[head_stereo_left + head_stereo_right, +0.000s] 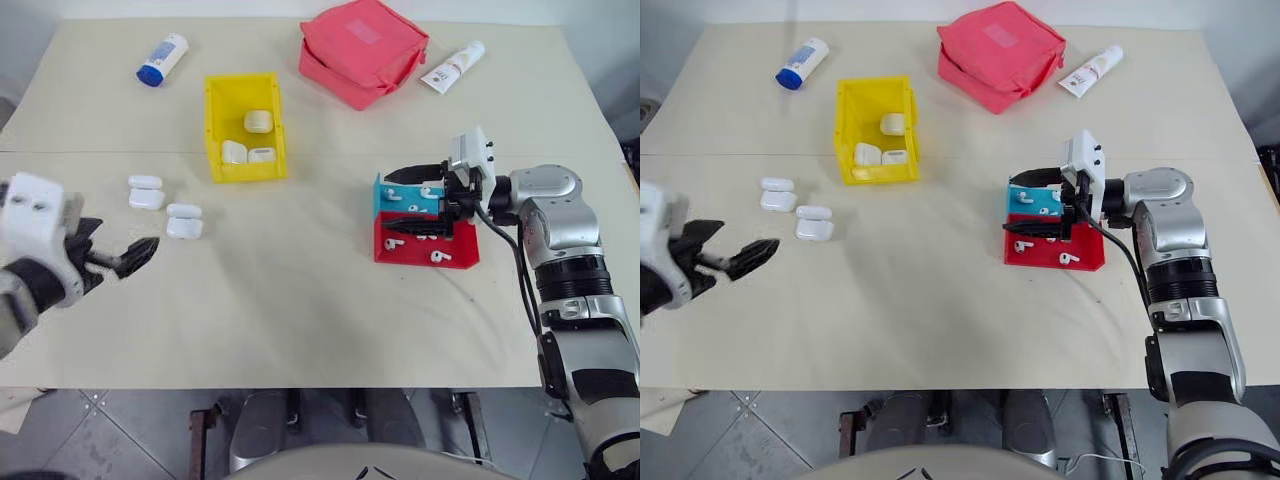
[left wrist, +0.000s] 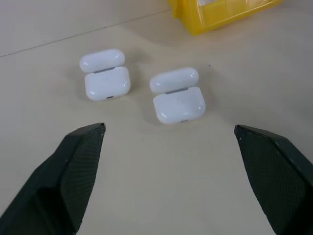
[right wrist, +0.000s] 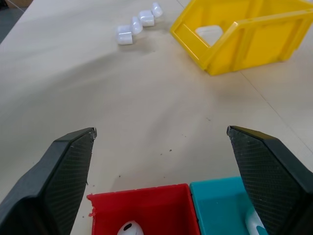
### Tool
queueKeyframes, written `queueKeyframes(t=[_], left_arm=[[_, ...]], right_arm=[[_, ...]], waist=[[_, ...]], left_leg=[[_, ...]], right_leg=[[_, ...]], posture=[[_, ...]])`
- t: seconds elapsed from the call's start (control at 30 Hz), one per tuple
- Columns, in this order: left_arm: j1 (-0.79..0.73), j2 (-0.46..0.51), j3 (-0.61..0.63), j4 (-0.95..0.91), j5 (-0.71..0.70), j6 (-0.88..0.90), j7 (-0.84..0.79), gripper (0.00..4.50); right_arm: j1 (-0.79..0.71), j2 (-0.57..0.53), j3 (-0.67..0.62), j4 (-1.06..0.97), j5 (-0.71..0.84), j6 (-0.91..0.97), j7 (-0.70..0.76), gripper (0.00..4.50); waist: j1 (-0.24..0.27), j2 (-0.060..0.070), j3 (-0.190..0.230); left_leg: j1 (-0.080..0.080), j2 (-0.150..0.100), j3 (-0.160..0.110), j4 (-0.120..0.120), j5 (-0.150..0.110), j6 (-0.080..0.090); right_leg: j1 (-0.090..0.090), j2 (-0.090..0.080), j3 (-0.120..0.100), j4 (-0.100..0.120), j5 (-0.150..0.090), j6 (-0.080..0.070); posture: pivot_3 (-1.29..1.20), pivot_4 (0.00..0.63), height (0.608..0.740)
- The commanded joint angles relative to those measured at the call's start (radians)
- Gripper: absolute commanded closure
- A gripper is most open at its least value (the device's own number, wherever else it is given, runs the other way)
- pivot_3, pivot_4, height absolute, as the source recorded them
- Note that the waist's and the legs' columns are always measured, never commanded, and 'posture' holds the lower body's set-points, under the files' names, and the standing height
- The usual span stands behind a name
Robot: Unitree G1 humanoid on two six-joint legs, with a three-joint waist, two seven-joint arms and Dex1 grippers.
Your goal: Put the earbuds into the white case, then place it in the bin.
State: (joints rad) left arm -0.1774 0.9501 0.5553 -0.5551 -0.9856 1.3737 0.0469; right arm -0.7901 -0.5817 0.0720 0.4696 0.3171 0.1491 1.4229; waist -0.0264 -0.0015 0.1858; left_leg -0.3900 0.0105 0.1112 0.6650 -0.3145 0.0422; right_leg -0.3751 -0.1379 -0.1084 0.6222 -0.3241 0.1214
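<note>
Two white cases [image 1: 146, 192] [image 1: 184, 221] lie on the table's left side, their lids apparently swung back. My left gripper [image 1: 128, 232] hovers open just short of them, and in its wrist view the nearer case [image 2: 177, 95] lies ahead between its fingers. Three more cases sit in the yellow bin [image 1: 213, 130]. Small white earbuds [image 1: 394, 243] lie in a red tray [image 1: 460, 262] and a blue tray [image 1: 380, 195]. My right gripper [image 1: 388, 201] is open over these trays, pointing left, holding nothing; an earbud [image 3: 128, 228] shows just below it.
A pink pouch [image 1: 363, 50] sits at the back centre. A white tube with a blue cap [image 1: 162, 59] lies at the back left and another white tube [image 1: 452, 67] at the back right. Bare tabletop stretches between the cases and the trays.
</note>
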Motion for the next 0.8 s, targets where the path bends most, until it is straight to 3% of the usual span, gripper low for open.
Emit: queueKeyframes(t=[0.03, 0.37, 0.6, 0.8], left_arm=[[-0.188, -0.076, -0.100, 0.071, 0.041, 0.220, 0.106, 0.00], [-0.425, -0.121, -0.282, 0.333, -0.185, 0.241, 0.408, 0.00], [-0.525, -0.146, -0.342, 0.536, -0.332, 0.241, 0.645, 0.00], [-0.584, -0.179, -0.381, 0.640, -0.388, 0.241, 0.735, 0.00]], right_arm=[[-0.005, -0.004, -0.014, -0.036, 0.010, -0.005, 0.006, 0.02], [0.009, -0.010, -0.014, -0.049, 0.011, 0.000, 0.017, 0.02], [0.019, -0.010, -0.013, -0.052, 0.011, -0.001, 0.021, 0.02], [0.028, -0.014, -0.015, -0.059, 0.010, -0.006, 0.021, 0.02]], waist=[[0.001, -0.001, 0.000], [0.000, -0.002, 0.001], [0.000, -0.002, 0.001], [0.001, -0.003, 0.001]], left_leg=[[0.000, 0.000, 0.000, 0.000, 0.000, 0.000], [0.000, 0.002, -0.001, 0.001, 0.001, -0.004], [0.000, 0.002, -0.002, 0.002, 0.002, -0.004], [0.000, 0.001, -0.002, 0.003, 0.002, -0.004]], right_leg=[[0.000, 0.002, 0.001, 0.001, 0.000, 0.000], [-0.001, 0.005, 0.003, 0.002, 0.000, 0.000], [-0.001, 0.005, 0.004, 0.003, 0.000, 0.000], [-0.001, 0.005, 0.003, 0.004, 0.000, 0.000]], posture=[[0.00, 0.150, 0.740], [0.00, 0.150, 0.740], [0.00, 0.150, 0.740], [0.00, 0.150, 0.740]])
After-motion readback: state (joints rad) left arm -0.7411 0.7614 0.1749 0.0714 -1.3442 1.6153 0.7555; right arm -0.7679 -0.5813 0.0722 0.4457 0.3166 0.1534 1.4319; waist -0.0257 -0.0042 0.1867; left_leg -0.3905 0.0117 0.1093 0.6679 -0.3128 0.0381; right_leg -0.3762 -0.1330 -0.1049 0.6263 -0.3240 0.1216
